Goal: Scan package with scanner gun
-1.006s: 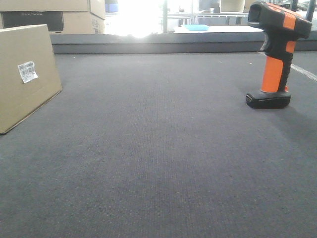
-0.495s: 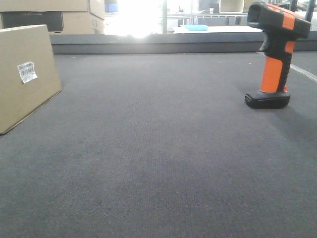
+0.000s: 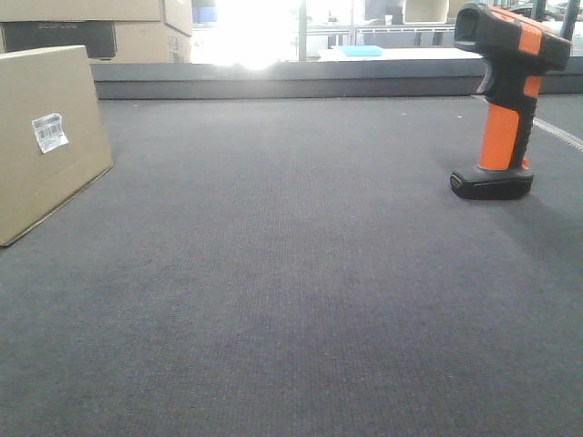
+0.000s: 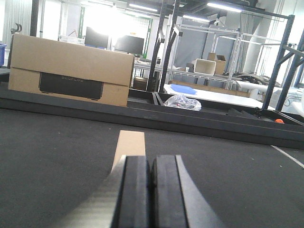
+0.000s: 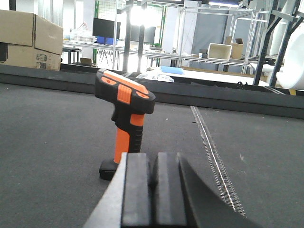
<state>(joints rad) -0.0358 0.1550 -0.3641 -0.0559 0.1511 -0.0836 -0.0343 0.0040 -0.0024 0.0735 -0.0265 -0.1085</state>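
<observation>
Front view: package [image 3: 46, 137] at far left of the mat [image 3: 291, 273], standing on a long edge and leaning back, white label [image 3: 51, 132] on the broad face toward the scanner [image 3: 506, 100]. Package closed, contents not visible. Scanner well apart from it, at far right of the mat, upright on its flat black base, black head with orange stripe at top, orange handle below.

Behind the package, past the mat's raised back edge, bigger stacked boxes [image 3: 91, 27] with dark printing, all closed.

Left wrist view: left gripper [image 4: 152, 190] well above the mat, pads [image 4: 137, 190] pressed together, nothing between them. Package just ahead of it, seen edge-on as a narrow brown strip [image 4: 130, 145]. Printed box [image 4: 71, 71] beyond the package at the back edge. An open beige bin [image 4: 209, 66] on a shelf far back, contents not visible.

Right wrist view: right gripper [image 5: 153, 190] also closed flat, holding nothing. Scanner [image 5: 124, 123] stands just ahead and slightly left of it, not touched. A metal strip [image 5: 213, 152] runs along the mat to the scanner's right.
</observation>
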